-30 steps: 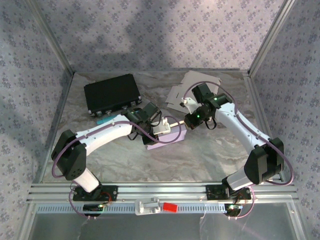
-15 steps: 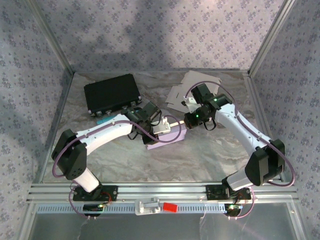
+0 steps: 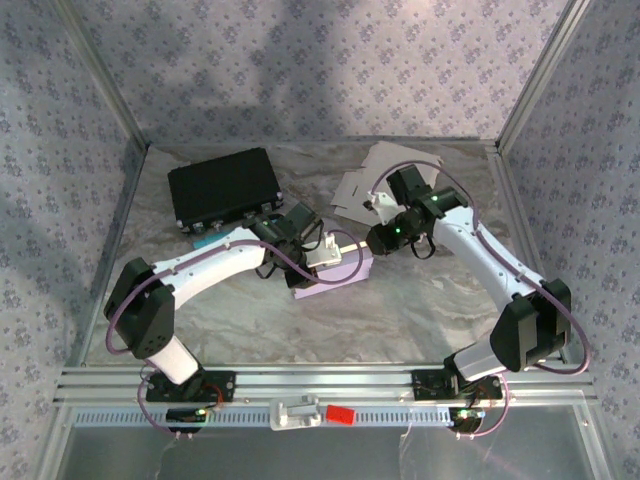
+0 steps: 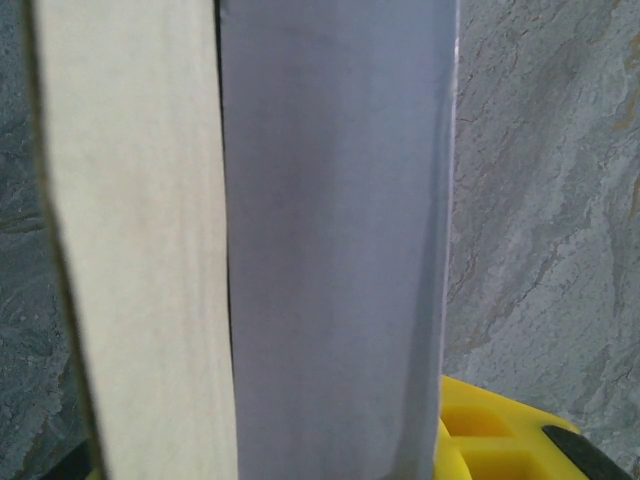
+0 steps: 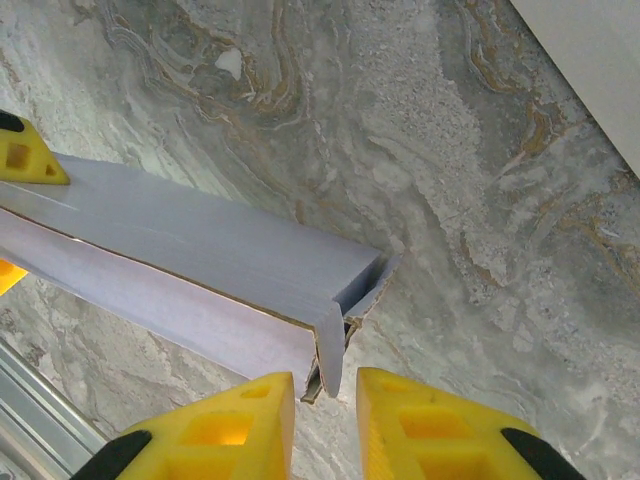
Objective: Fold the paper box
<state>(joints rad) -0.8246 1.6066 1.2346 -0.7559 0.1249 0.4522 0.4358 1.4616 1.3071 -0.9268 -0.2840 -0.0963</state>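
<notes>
The lavender paper box (image 3: 338, 272) lies mid-table, partly folded. My left gripper (image 3: 318, 258) is shut on its near-left end; in the left wrist view a lavender panel (image 4: 330, 250) and a cream inner face (image 4: 140, 250) run up between the jaws, with one yellow finger (image 4: 495, 435) at the lower right. My right gripper (image 3: 372, 238) is at the box's right end. There the box corner (image 5: 200, 250) ends in a small folded flap (image 5: 332, 340) that hangs in the gap of my right gripper (image 5: 325, 405). The yellow fingers (image 5: 230, 425) stand slightly apart, clear of the flap.
A black case (image 3: 224, 188) sits at the back left with a light blue item (image 3: 210, 240) in front of it. Flat white cardboard sheets (image 3: 390, 165) lie at the back centre, right behind my right arm. Patterned walls enclose the marble table (image 3: 420, 310).
The right gripper's jaws have parted and let go of the box's end flap. The left gripper and the box have stayed put.
</notes>
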